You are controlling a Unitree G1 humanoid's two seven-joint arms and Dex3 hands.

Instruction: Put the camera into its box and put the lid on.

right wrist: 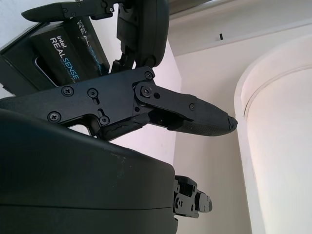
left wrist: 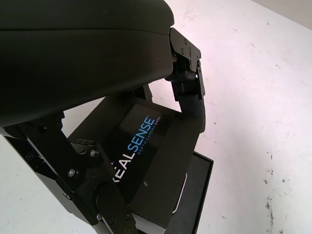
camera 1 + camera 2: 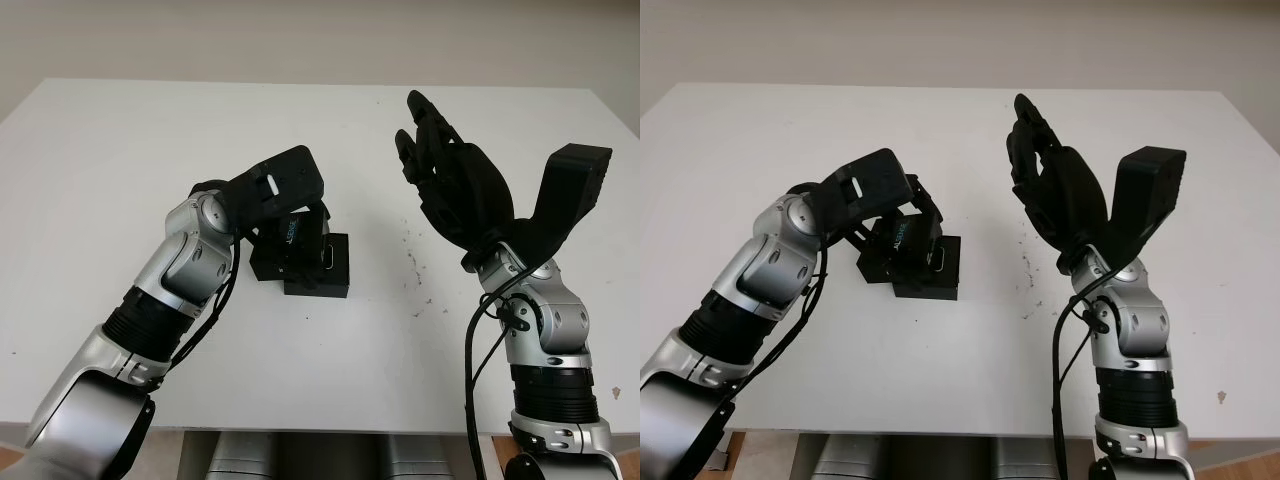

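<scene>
My left hand [image 3: 292,215] is near the table's middle, its fingers [image 2: 187,73] shut on the black box lid [image 3: 293,236]. The lid [image 2: 146,146] is printed "RealSense" and is held tilted. It sits low over the flat black box base [image 3: 325,275], which lies on the white table [image 3: 120,150] and sticks out to the right from under it. The base [image 2: 197,192] has a white oval outline on it. The lid hides whatever lies beneath it. My right hand [image 3: 450,170] is open, raised above the table's right half, well apart from the box.
Small dark specks [image 3: 414,270] dot the table between the box and my right arm. In the right wrist view the lid [image 1: 63,48] sits beyond one of my right fingers [image 1: 190,113], with a pale wall [image 1: 273,146] behind.
</scene>
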